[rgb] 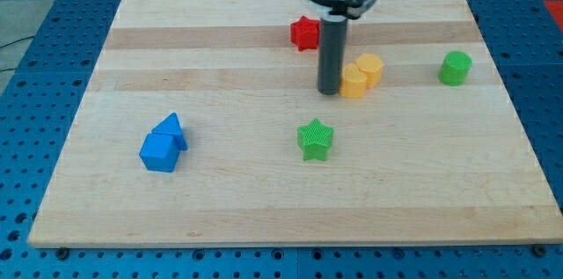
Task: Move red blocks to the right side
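Nearest lie the blue blocks [164, 144] and green star [315, 139]; further back my tip [329, 92], a bare rod holding nothing, touches the yellow blocks [361, 75]; beyond, the red star [304, 33] sits top-centre; approach seems under way, next reaching its left.

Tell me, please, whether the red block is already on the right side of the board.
Not yet. The red star block sits near the view's top, about mid-width, just left of my tip.
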You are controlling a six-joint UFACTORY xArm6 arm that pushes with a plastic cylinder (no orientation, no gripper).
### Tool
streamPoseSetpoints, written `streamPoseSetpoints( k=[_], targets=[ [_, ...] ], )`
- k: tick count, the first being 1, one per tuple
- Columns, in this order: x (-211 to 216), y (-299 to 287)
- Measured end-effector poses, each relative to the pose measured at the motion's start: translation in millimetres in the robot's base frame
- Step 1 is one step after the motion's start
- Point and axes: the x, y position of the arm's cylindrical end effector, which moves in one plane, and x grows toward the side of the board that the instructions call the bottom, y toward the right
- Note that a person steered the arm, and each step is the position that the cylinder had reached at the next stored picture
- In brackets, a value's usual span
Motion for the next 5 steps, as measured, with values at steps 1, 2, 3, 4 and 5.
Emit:
streamPoseSetpoints(
  k=[1,2,3,4,5],
  targets=[
    [-20,54],
    [-29,77],
    [-29,36],
    [-42,-24],
    [-74,-59]
  ],
)
